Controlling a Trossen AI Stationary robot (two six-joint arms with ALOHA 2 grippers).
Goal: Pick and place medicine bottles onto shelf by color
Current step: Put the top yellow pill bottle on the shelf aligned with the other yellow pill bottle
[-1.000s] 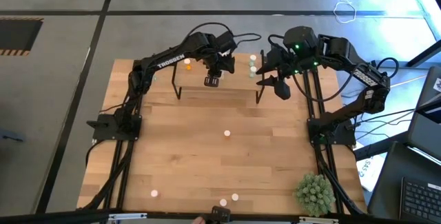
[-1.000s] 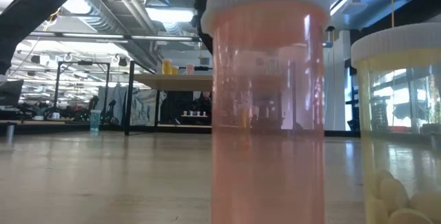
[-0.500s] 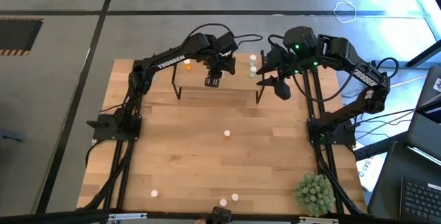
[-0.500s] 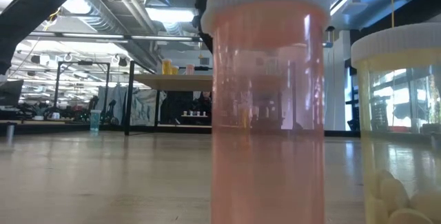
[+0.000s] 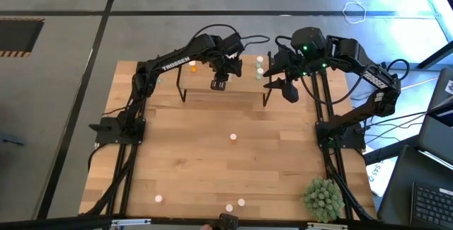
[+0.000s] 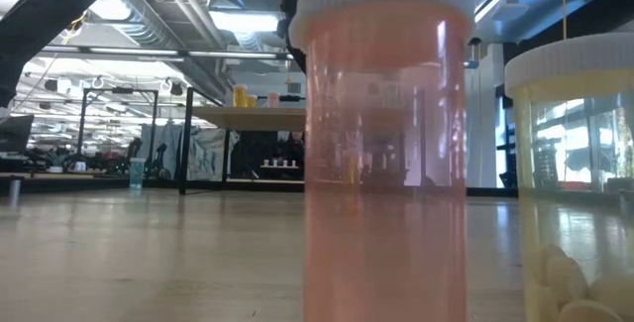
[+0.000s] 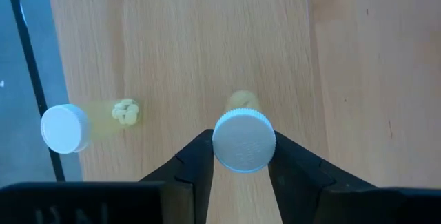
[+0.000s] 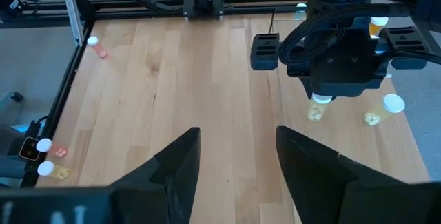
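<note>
The shelf (image 5: 241,81) stands at the table's far middle on thin black legs. My left gripper (image 5: 219,83) hangs over its board, shut on a pale yellow medicine bottle (image 7: 242,124) with a white cap. A second pale yellow bottle (image 7: 65,128) stands on the board close by. Orange bottles (image 5: 192,65) and pale ones (image 5: 260,67) stand on the shelf's far part. My right gripper (image 5: 287,90) hovers open beside the shelf's right end, holding nothing (image 8: 238,169). Loose bottles stand on the table, one mid-table (image 5: 233,137) and others near the front edge (image 5: 229,207). My left gripper pinches the white cap (image 7: 244,141) of the pale yellow bottle between its two fingers, one on each side. The fingers come steeply from above. The bottle is upright below them, its base (image 7: 241,100) at the shelf board; I cannot tell whether it rests there.
A spiky green plant ball (image 5: 323,198) sits at the near right corner. In the low view a red-pink bottle (image 6: 384,144) and a pale yellow one (image 6: 580,173) stand right in front of the camera. Bare wood lies between shelf and front edge.
</note>
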